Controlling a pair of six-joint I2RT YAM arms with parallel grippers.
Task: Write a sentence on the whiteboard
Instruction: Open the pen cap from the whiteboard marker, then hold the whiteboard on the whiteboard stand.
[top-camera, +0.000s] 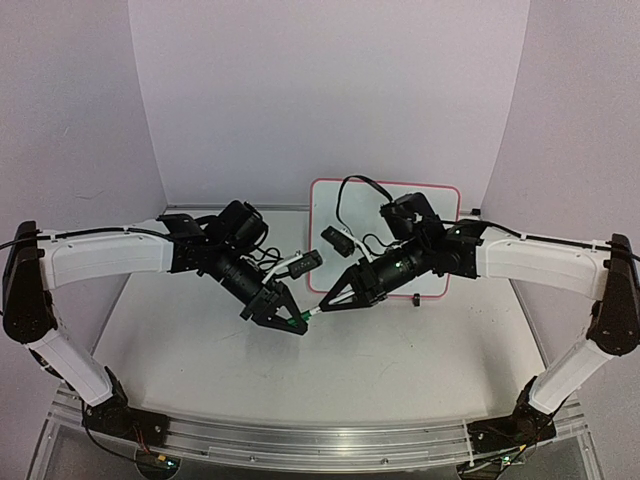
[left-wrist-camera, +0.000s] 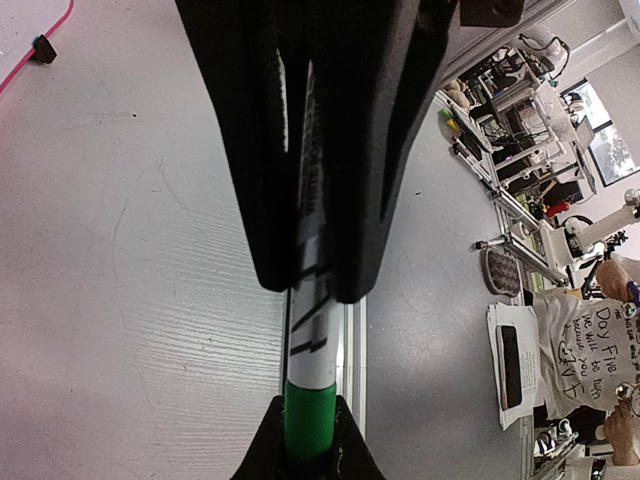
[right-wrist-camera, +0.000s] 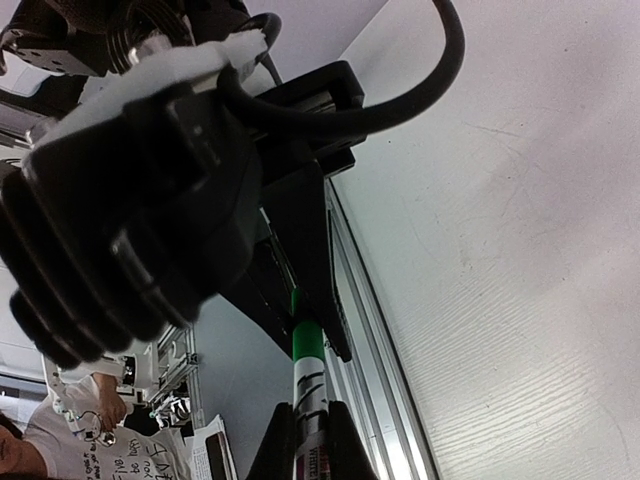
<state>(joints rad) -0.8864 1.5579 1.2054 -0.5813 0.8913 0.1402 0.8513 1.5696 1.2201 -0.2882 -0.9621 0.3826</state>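
A white marker (top-camera: 314, 311) with a green cap (top-camera: 302, 321) hangs between my two grippers above the table's middle. My left gripper (top-camera: 297, 322) is shut on the green cap (left-wrist-camera: 310, 415), its own fingers at the bottom of the left wrist view (left-wrist-camera: 310, 445). My right gripper (top-camera: 326, 305) is shut on the white barrel (right-wrist-camera: 311, 395), as the right wrist view shows (right-wrist-camera: 310, 445). The cap (right-wrist-camera: 307, 340) sits against the barrel. The whiteboard (top-camera: 440, 215) with a red-pink rim stands behind the right arm, which hides part of it. I see no lettering on its visible part.
A corner of the board's rim (left-wrist-camera: 30, 45) and a black foot (left-wrist-camera: 42, 48) show at top left in the left wrist view. An aluminium rail (top-camera: 320, 440) runs along the table's near edge. White backdrop walls (top-camera: 330, 90) close the back and sides.
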